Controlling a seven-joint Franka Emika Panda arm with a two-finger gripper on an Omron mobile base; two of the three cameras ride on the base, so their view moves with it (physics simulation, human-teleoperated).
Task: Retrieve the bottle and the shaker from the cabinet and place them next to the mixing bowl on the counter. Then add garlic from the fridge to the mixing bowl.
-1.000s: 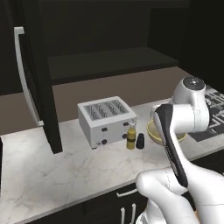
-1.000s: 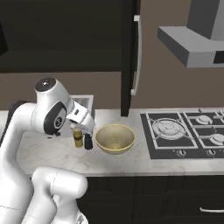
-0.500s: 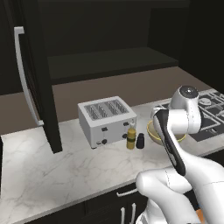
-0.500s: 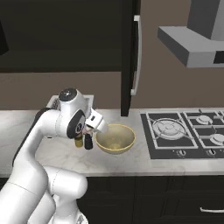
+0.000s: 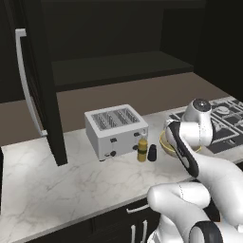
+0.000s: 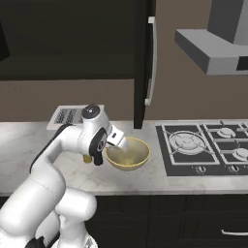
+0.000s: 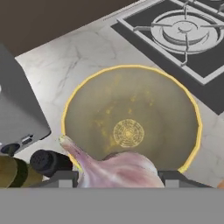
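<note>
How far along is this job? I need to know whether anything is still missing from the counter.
Done: the bottle and the shaker stand on the counter beside the mixing bowl, near the toaster. In hand: the gripper holds the garlic over the bowl's rim. Left: releasing the garlic into the bowl, which looks empty.

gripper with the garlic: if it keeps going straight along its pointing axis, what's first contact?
Most likely the inside floor of the mixing bowl. The gripper, holding the garlic, points into the bowl with nothing between; how far above it hangs is unclear.
</note>
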